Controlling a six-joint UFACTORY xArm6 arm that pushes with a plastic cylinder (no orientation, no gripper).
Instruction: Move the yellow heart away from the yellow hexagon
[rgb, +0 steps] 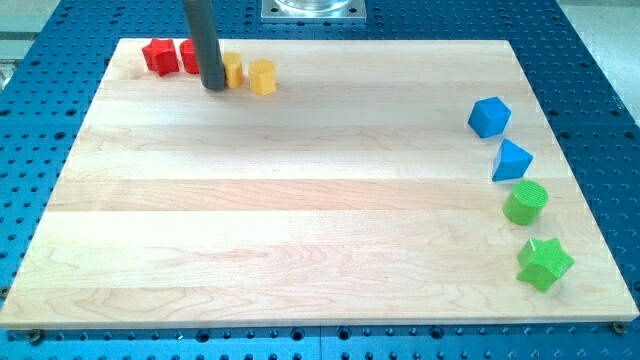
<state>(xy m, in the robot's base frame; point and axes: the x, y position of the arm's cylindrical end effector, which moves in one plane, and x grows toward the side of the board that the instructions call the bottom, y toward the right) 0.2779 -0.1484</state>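
Observation:
The yellow hexagon (262, 76) sits near the view's top left on the wooden board (300, 200). Just to its left, almost touching it, is a second yellow block (233, 70), the yellow heart; its left side is hidden behind my rod. My tip (214, 86) rests on the board against the left side of that yellow block, between it and a red block (188, 56).
A red star (158, 56) lies left of the red block by the board's top edge. On the view's right stand a blue cube (489, 116), a blue triangular block (511, 160), a green cylinder (525, 203) and a green star (544, 263).

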